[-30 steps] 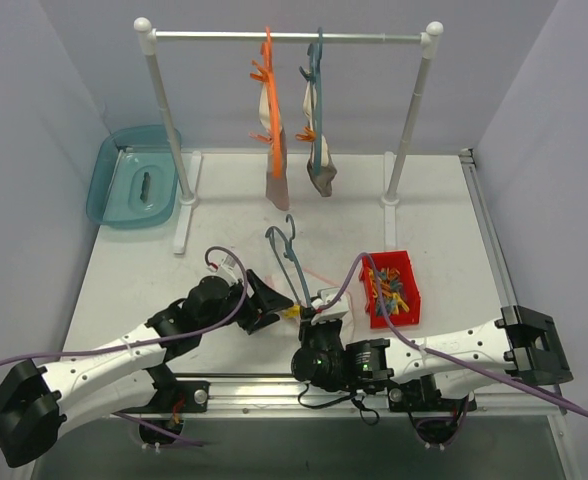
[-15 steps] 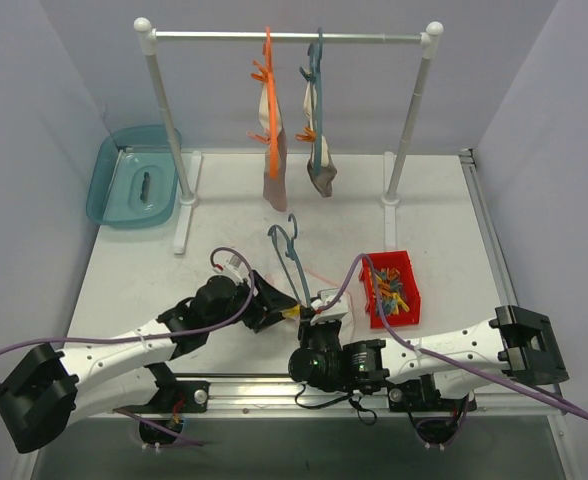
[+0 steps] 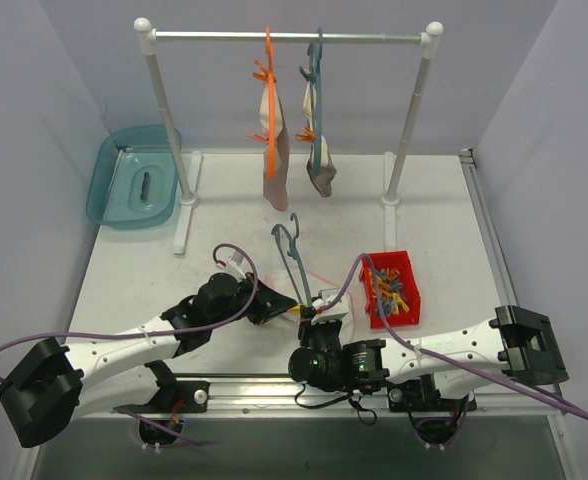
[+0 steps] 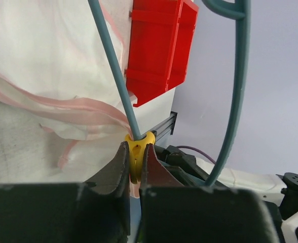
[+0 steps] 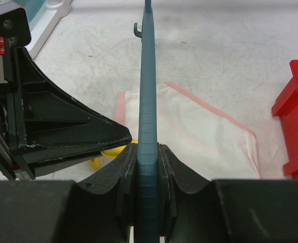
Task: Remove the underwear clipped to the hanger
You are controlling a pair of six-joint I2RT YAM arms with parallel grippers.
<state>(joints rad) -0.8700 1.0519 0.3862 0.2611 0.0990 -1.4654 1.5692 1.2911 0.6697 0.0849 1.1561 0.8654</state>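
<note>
Left hand (image 4: 135,150) pinches its fingers narrowly on the small yellow plastic clothes peg (image 4: 141,137) sitting on the thin teal plastic hanger (image 4: 113,66), while the right hand (image 5: 148,148) clamps that hanger's bar edge-on between its fingers. Just beyond both hands, the white cloth underwear with pink trim (image 5: 199,129) drapes down onto the pale surface (image 5: 215,45) under the hanger. It seems to be caught by the peg, though the contact is hidden.

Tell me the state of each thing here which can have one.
left tool, shut on the small yellow plastic clip
right tool, shut on the teal plastic hanger
white cloth underwear with pink trim, draped in folds, seemingly clipped to that hanger
taupe cloth on the orange hanger, hanging, clipped
red plastic bin, open, holding coloured clips
</note>
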